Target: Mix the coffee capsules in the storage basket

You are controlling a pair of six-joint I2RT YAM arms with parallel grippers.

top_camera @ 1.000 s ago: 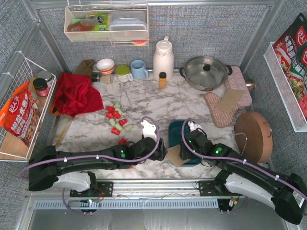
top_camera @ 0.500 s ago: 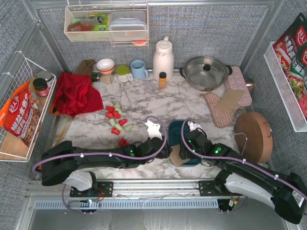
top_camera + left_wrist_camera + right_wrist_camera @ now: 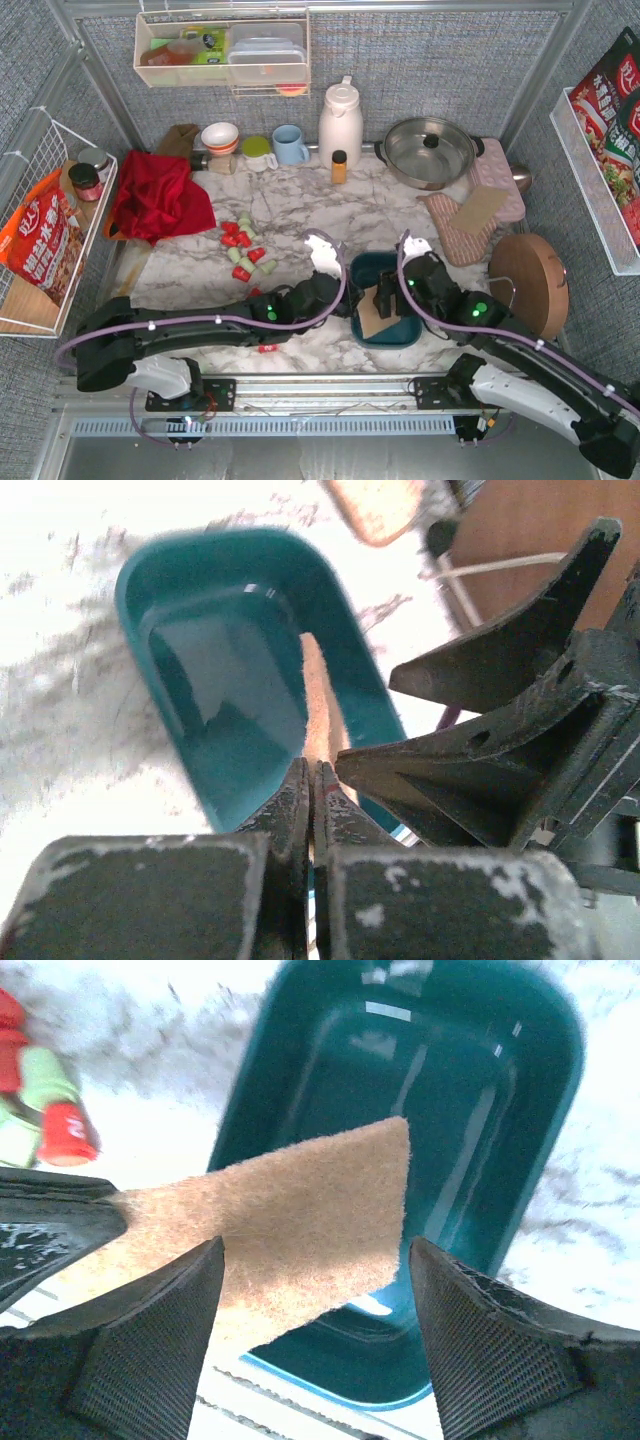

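The storage basket (image 3: 392, 270), dark teal, sits between my two grippers, and its inside (image 3: 215, 650) (image 3: 440, 1080) shows no capsules. A tan fuzzy sheet (image 3: 370, 318) (image 3: 290, 1220) hangs over its near left rim. My left gripper (image 3: 350, 302) (image 3: 312, 770) is shut on the sheet's edge (image 3: 318, 705). My right gripper (image 3: 397, 300) (image 3: 315, 1255) is open, its fingers on either side of the sheet without pressing it. The coffee capsules (image 3: 245, 250), red and mint green, lie loose on the marble left of the basket; a few (image 3: 45, 1110) show in the right wrist view.
A red cloth (image 3: 160, 195) lies at the back left, with a white jug (image 3: 340, 122), an amber bottle (image 3: 339, 166) and a lidded pot (image 3: 430, 150) along the back. An oven mitt (image 3: 470, 215) and a round wooden board (image 3: 528, 285) sit right of the basket.
My left arm reached right to the basket and its jaws shut on the tan sheet. My right gripper moved farther over the basket and opened wider.
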